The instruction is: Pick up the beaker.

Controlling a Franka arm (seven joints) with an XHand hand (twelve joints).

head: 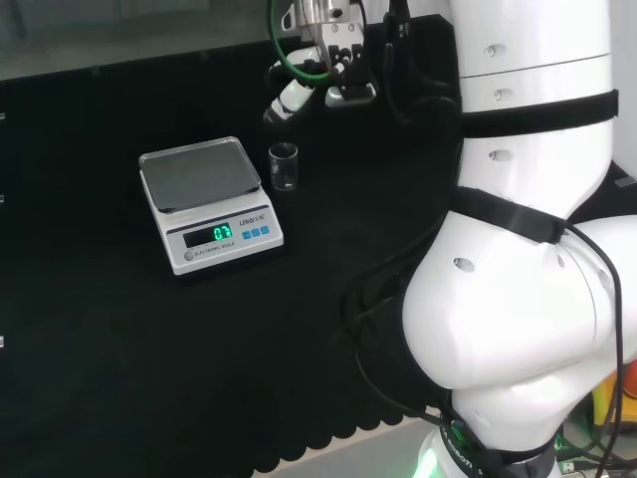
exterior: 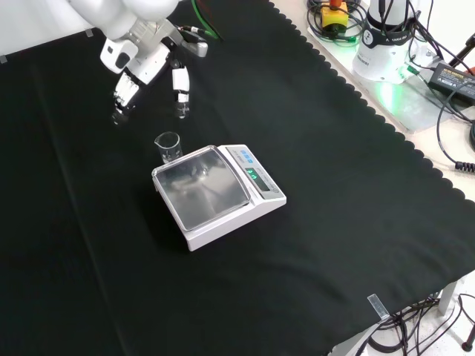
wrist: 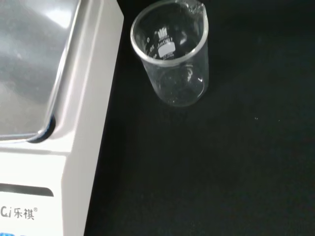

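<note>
- Beaker (exterior: 169, 146): small, clear glass, upright on the black cloth (exterior: 334, 222), apparently empty. Head view: just right of the scale's pan, close to it, with no contact visible. Front view: at the scale's far left corner.
- Beaker markings: white graduation print on the wall, seen in the wrist view (wrist: 171, 54); too small to read.
- Scale (exterior: 219, 193): white body, metal pan with nothing on it, green lit display, blue buttons on the front panel. Print on the casing is left unread.
- Hand (exterior: 145, 67): above the cloth, beyond the beaker in the front view, well clear of it. Fingers spread, pointing down, holding nothing.
</note>
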